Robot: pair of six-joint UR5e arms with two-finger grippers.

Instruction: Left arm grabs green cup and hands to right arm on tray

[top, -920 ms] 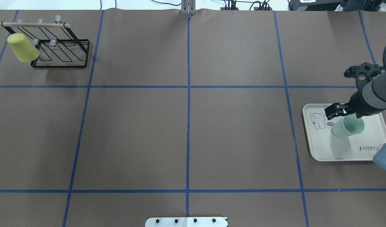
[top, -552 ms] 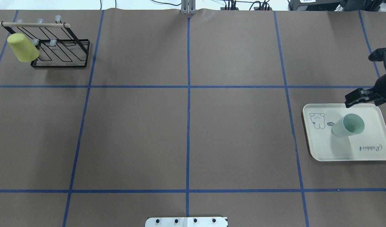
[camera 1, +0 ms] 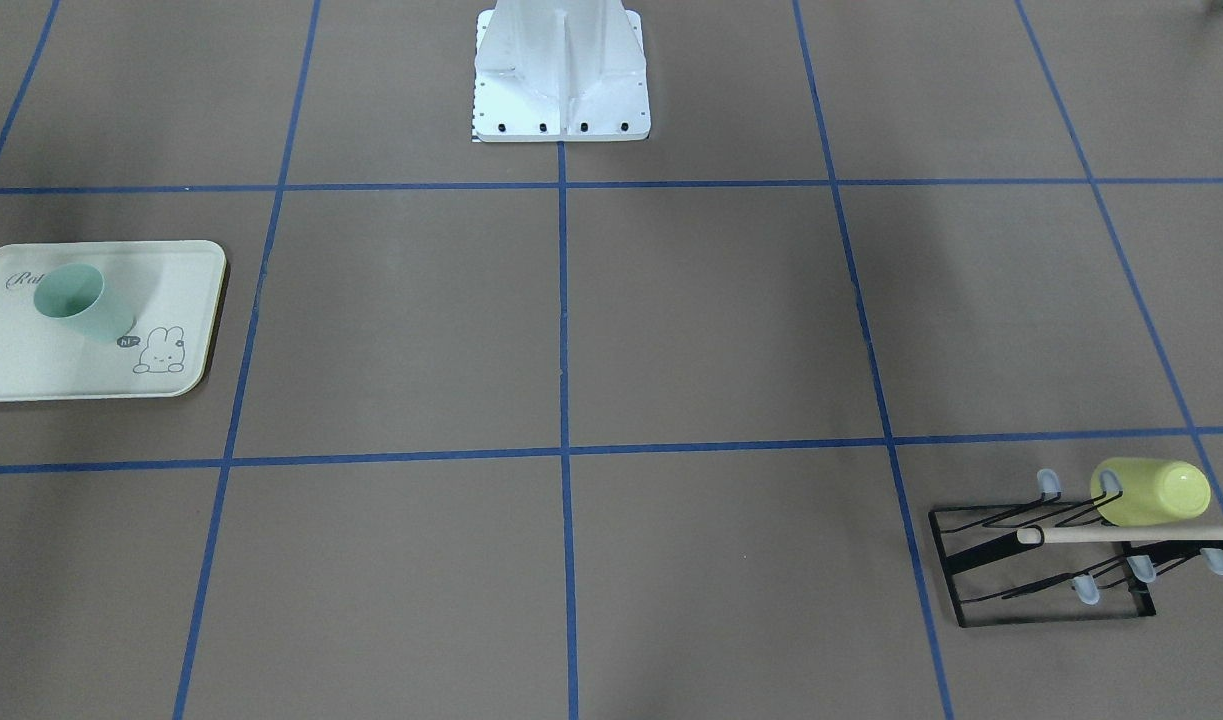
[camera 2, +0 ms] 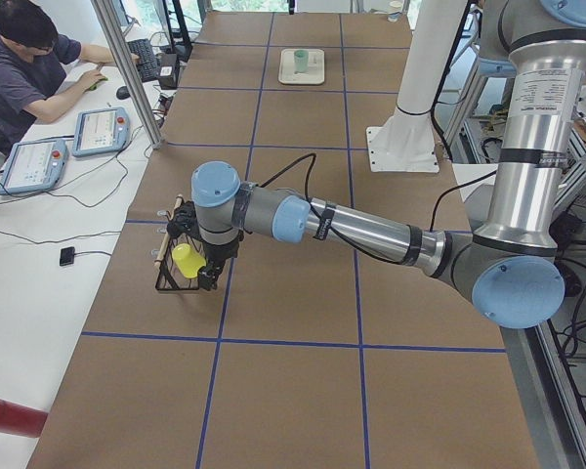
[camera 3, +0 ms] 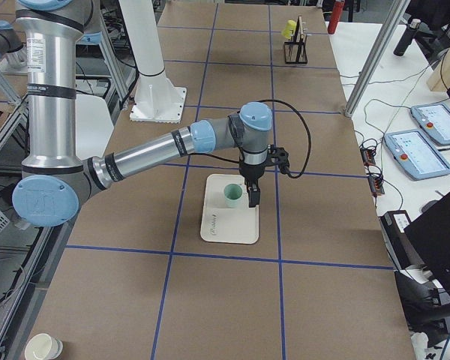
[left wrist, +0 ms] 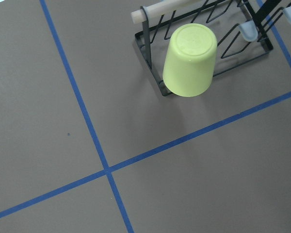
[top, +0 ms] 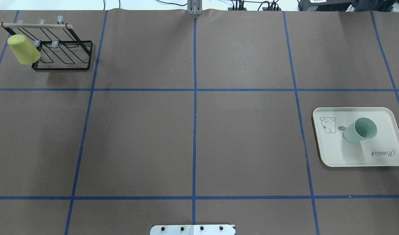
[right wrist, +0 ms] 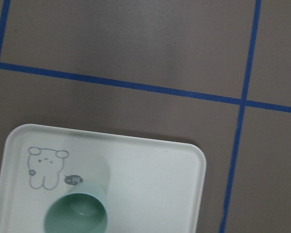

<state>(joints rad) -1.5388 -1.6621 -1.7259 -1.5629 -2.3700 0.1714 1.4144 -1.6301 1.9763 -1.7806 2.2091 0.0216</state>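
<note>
Green cup: the small pale mint-green plastic tumbler (top: pixel 359 130) stood upright and alone on the flat cream-green rectangular tray (top: pixel 349 156), between the bunny drawing and the "Rabbit" script.
Right arm: the grey-silver jointed right arm (camera 3: pixel 157 154) was absent from the overhead view. From the table's right end, its black two-finger gripper (camera 3: pixel 253 199) hung well clear of the cup, touching nothing that I could see.
Right jaws: they were open.
Change: 0.9 s before, this gripper sat over the tray just by the cup's rim. 0.6 s before, it had drawn back to the tray's far edge. The cup and tray had not shifted.
Meaning: the cup appeared released and delivered, so the task looked finished or very nearly so.
Left arm: the matching grey-silver left arm (camera 2: pixel 361 230) reached over the black wire rack (top: pixel 62 55), its gripper (camera 2: pixel 207 279) well clear of the yellow-green plastic cup (top: pixel 23 49) hung there.
Left jaws: they were open too.
Rack end: unchanged across the overhead views.
</note>
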